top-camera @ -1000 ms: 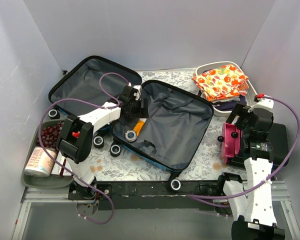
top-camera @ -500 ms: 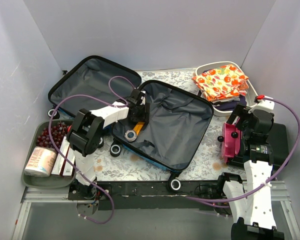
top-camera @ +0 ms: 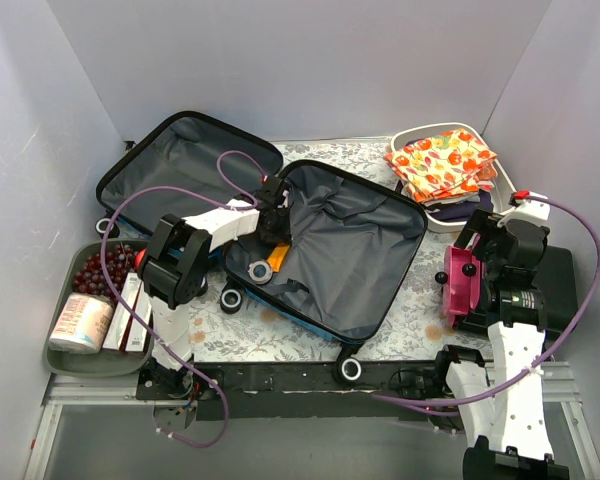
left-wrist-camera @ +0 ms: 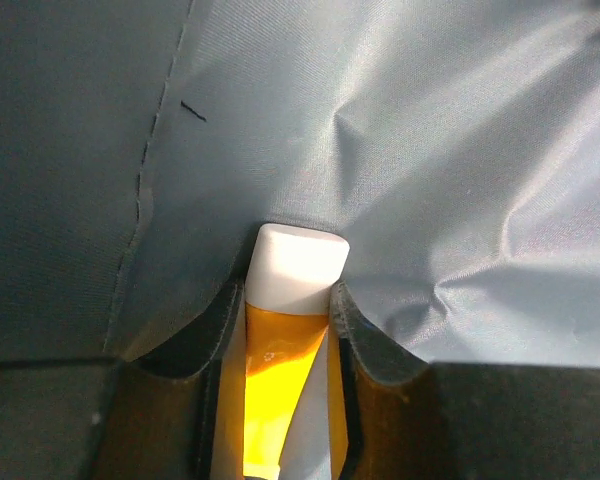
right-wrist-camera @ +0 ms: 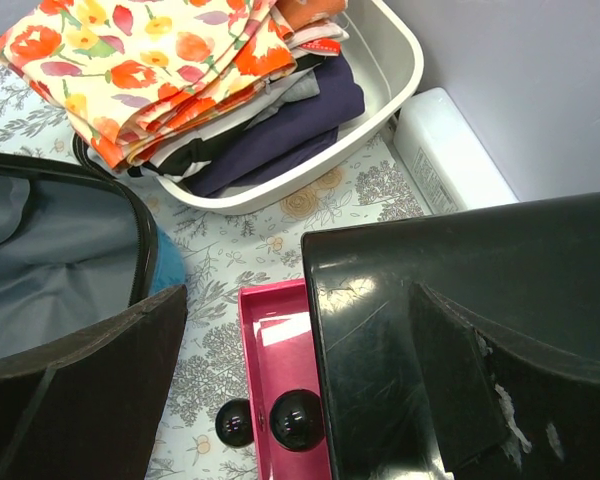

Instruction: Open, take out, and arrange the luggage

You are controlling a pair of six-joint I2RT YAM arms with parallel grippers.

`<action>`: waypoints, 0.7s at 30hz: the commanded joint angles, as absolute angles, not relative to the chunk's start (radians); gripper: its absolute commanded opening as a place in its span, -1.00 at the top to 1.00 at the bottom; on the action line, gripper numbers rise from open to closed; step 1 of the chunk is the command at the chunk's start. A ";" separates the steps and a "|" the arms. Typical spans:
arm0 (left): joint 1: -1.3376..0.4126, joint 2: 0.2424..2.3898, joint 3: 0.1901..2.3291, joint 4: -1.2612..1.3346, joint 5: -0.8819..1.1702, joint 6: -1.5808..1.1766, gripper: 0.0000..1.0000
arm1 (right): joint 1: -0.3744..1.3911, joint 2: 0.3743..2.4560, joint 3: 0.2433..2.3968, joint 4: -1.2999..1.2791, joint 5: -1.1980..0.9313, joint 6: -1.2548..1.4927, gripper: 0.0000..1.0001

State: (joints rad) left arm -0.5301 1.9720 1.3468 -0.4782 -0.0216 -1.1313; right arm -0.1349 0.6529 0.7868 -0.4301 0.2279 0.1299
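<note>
Snugly, left gripper [left-wrist-camera: 288,292] pinches (glossy) tube [left-wrist-camera: 276,368].

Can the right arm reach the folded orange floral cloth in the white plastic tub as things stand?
Likely yes: the cloth lies uncovered on top in the tub, ahead of the open right claw, with nothing between.

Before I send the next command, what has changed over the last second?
The left gripper edged over the yellow tube inside the open luggage and closed on both its sides, just below the white cap. The tube lies where it did, not lifted. The right gripper stayed open above the pink box; the luggage has not moved.
</note>
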 commanded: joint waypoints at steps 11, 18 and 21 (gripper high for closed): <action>-0.517 1.786 1.396 -0.477 -0.081 -1.226 1.00 | -0.114 0.577 0.749 -0.304 0.031 0.051 -0.95; -0.517 1.674 1.387 -0.413 -0.002 -1.299 1.00 | -0.083 0.564 0.741 -0.288 -0.109 0.005 -0.96; -0.517 1.640 1.384 -0.399 0.041 -1.360 1.00 | -0.072 0.572 0.742 -0.276 -0.168 0.020 -0.96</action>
State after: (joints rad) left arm -0.5190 1.7172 1.3655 -0.4366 -0.0124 -1.2682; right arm -0.0875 0.5686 0.7448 -0.3374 -0.0517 0.0334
